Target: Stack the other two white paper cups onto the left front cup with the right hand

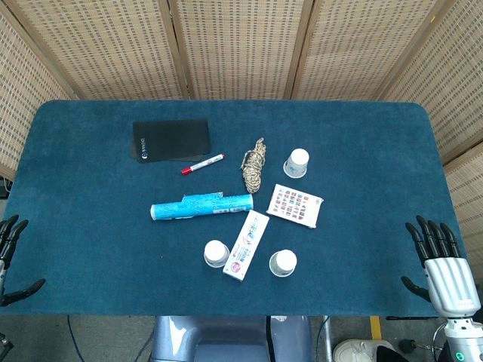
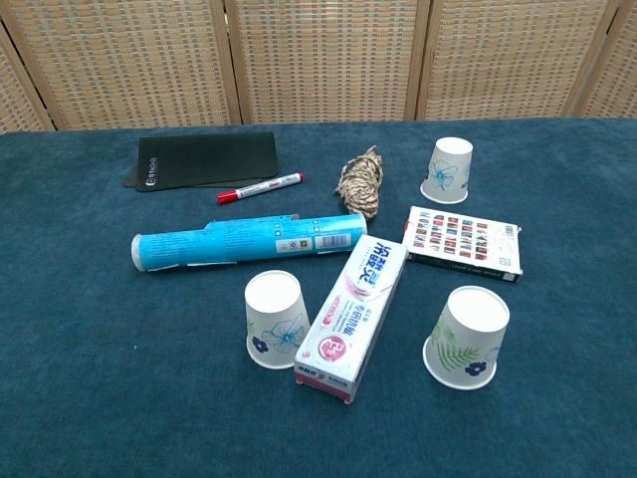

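Three upturned cups stand apart: left front cup, right front cup, rear cup. The right hand, lower right, has fingers spread, holding nothing. The left hand, lower left edge, likewise.

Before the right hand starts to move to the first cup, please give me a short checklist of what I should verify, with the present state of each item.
1. Right hand free, holding nothing, fingers apart at the table's right edge: ok.
2. Left hand clear of the cups, at the left edge: ok.
3. Left front cup standing upside down, nothing on it: ok.
4. Right front cup and far cup both upside down, untouched, free to grasp: ok.
5. Path between the front cups: the toothpaste box lies between them, close beside the left front cup: not ok, lift over it.
6. Card box lies between the far cup and the right front cup, touching neither: ok.
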`<state>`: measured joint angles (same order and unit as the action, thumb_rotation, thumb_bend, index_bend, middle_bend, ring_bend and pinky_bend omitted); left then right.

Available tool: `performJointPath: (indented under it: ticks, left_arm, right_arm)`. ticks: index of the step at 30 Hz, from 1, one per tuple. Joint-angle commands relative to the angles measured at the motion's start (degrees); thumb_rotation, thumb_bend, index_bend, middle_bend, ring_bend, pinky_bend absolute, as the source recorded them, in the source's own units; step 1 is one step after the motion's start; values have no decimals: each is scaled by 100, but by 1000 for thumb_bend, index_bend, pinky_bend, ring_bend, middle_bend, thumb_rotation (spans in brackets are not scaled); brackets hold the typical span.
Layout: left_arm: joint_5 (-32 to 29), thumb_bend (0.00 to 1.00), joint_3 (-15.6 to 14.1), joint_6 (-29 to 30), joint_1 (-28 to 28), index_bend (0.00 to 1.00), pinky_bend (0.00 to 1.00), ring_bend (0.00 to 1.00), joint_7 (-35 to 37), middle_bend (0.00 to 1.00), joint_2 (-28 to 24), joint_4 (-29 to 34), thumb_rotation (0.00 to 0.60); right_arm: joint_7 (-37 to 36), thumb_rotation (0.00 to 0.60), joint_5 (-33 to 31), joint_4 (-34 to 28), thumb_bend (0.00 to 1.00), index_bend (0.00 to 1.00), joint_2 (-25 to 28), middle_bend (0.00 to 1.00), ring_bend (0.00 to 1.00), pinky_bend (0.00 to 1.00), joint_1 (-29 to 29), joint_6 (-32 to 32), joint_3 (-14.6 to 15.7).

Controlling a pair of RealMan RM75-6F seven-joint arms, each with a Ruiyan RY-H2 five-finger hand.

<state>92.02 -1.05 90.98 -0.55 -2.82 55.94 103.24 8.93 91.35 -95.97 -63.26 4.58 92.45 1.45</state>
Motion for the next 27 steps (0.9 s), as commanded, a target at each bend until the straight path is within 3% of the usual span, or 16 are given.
performJointPath:
  ticks: [1, 9, 12, 19, 22, 27]
  left_arm:
    - [3, 0, -1, 2, -2, 0, 0, 0, 4, 0, 0, -1, 600]
    - [60, 0, 25, 52, 5, 0, 0, 0, 130, 0, 13, -61, 600]
    - [-31, 0, 57, -42, 49, 0, 0, 0, 99, 0, 26, -58, 600]
    - [-281, 0, 186, -283, 203, 0, 0, 0, -155, 0, 124, -4, 600]
    - [-429, 0, 235, -413, 271, 0, 0, 0, -280, 0, 186, -6, 600]
    - [-683, 0, 332, -577, 368, 0, 0, 0, -442, 0, 264, -6, 600]
  right_arm:
    - [22, 600, 11, -10, 0, 0, 5, 0, 0, 0, -11, -26, -13]
    - [-97, 600, -49, -57, 0, 0, 49, 0, 0, 0, 86, -394, -50]
    - [-217, 600, -116, -79, 0, 0, 103, 0, 0, 0, 372, -764, -226]
    - [-255, 600, -1025, -123, 0, 0, 349, 0, 0, 0, 1815, -2687, -1136]
    - [-429, 600, -1574, 69, 0, 0, 232, 0, 0, 0, 2439, -3491, -1526]
    - [-658, 600, -2114, 657, 0, 0, -141, 0, 0, 0, 3270, -4420, -1919]
